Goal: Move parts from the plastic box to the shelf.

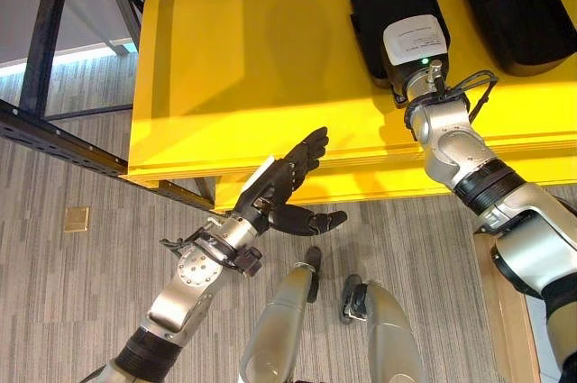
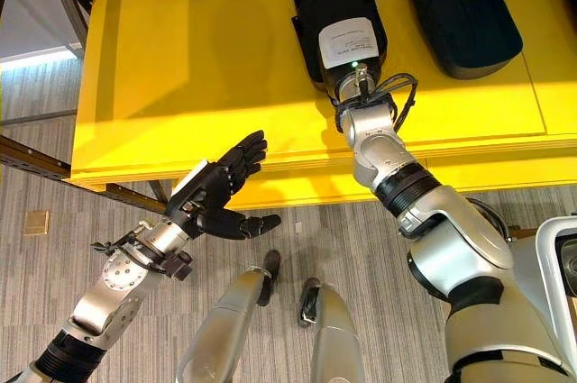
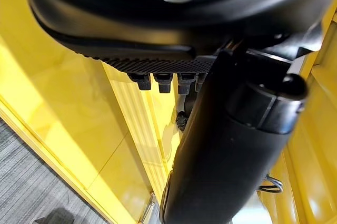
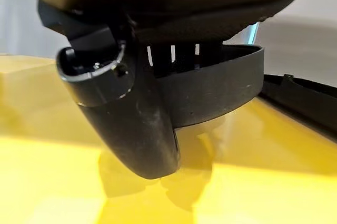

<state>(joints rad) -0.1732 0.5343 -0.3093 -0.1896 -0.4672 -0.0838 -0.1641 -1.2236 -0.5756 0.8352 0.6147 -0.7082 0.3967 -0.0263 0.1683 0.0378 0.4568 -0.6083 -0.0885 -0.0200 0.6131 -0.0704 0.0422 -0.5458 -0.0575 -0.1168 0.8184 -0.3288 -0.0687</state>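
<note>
Left hand (image 1: 287, 183) hangs open and empty at seven o'clock, before the shelf (image 1: 234, 68) edge. Right hand (image 4: 142, 129) at one o'clock curls round a black part (image 2: 335, 4) resting on the shelf; another part (image 2: 460, 9) sits at two. It looks stiff, light, slick; the rim seems the best hold.

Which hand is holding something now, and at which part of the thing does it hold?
The right hand is at the near end of a black part on the yellow shelf, but its grip cannot be told. The left hand is open and holds nothing.
</note>
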